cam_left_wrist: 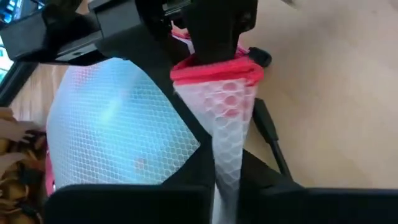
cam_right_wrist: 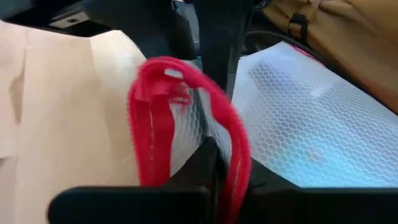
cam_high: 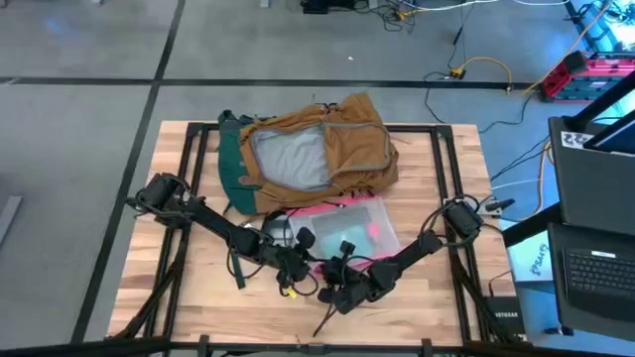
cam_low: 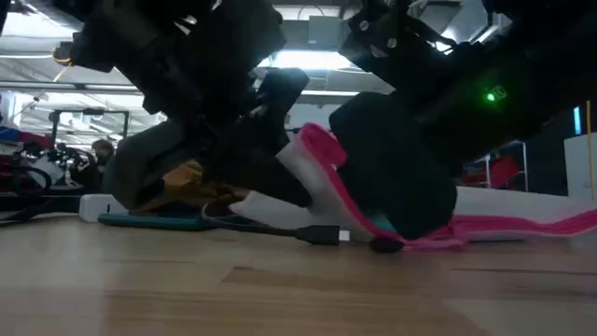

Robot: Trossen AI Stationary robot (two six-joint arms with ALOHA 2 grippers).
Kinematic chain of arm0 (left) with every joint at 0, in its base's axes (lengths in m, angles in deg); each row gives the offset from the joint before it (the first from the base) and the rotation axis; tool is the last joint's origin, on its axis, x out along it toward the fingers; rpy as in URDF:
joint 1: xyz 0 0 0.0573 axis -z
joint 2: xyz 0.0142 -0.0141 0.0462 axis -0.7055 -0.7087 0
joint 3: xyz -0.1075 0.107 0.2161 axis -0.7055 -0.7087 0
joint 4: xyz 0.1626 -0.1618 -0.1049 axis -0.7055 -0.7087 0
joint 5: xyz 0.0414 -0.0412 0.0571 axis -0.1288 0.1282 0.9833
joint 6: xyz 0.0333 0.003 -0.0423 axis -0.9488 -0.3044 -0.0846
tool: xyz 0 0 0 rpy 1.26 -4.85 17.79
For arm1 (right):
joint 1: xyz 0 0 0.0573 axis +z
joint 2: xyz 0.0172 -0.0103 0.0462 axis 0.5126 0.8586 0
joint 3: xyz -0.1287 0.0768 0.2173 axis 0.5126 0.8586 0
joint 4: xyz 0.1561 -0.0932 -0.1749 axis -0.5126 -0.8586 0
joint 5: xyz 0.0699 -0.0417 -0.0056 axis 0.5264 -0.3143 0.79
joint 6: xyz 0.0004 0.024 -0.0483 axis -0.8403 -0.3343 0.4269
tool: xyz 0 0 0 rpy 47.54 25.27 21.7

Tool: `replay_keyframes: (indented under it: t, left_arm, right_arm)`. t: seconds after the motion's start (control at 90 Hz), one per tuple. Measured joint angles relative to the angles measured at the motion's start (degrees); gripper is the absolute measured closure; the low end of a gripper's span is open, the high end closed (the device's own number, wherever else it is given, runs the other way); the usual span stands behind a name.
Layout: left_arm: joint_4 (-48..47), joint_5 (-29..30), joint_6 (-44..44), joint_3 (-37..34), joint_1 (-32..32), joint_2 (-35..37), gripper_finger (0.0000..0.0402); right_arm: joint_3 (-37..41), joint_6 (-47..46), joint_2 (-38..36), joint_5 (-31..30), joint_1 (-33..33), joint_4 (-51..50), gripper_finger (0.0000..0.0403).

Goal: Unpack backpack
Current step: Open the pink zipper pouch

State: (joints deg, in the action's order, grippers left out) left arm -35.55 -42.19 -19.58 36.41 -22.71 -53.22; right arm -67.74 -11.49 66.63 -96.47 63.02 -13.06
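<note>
The tan-brown backpack (cam_high: 317, 149) lies at the table's far middle with its main opening spread wide, showing grey lining. In front of it lies a clear mesh pouch with a pink edge (cam_high: 349, 228). Both grippers meet at the pouch's near edge. My left gripper (cam_high: 301, 264) is shut on the pouch, and my right gripper (cam_high: 335, 282) is shut on it close beside. The low view shows the pouch's near end (cam_low: 322, 163) raised between the two grippers. My left gripper pinches a fold of the pouch's clear mesh wall (cam_left_wrist: 227, 155) between its two fingers, just behind the pink edge (cam_left_wrist: 217, 71). The pinched fold stands up off the table, and the pouch's remaining part (cam_left_wrist: 112, 130) lies flat. My right gripper pinches the pouch at its pink edge (cam_right_wrist: 231, 163) between its two fingers. Beyond the fingers the pink edge bulges into a loop (cam_right_wrist: 152, 124). This end is raised, while the pouch's far part (cam_right_wrist: 311, 118) lies on the table.
A black cable with a plug (cam_low: 322, 234) lies on the table under the grippers. Bare wood (cam_high: 169, 288) stretches to the near left and near right. A laptop (cam_high: 595, 268) and other gear stand beyond the table's right edge.
</note>
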Motion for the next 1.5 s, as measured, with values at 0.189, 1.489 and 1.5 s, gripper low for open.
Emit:
replay_keyframes:
  t: [0.189, 1.489, 1.5]
  left_arm:
    - [-0.3, 0.0, -1.3, 0.0, 0.4, -0.1, 0.0401]
    - [-3.4, 2.6, -1.4, -0.3, 0.4, -0.4, 0.0401]
    - [-3.4, 2.6, -1.4, -0.3, 0.4, -0.4, 0.0401]
  right_arm:
    - [-0.1, 0.4, -0.1, 1.4, 0.1, -1.0, 0.0402]
    - [-15.1, -20.7, -1.8, -18.1, 15.3, -39.2, 0.0331]
    - [-15.1, -20.7, -1.8, -18.0, 15.3, -39.1, 0.0325]
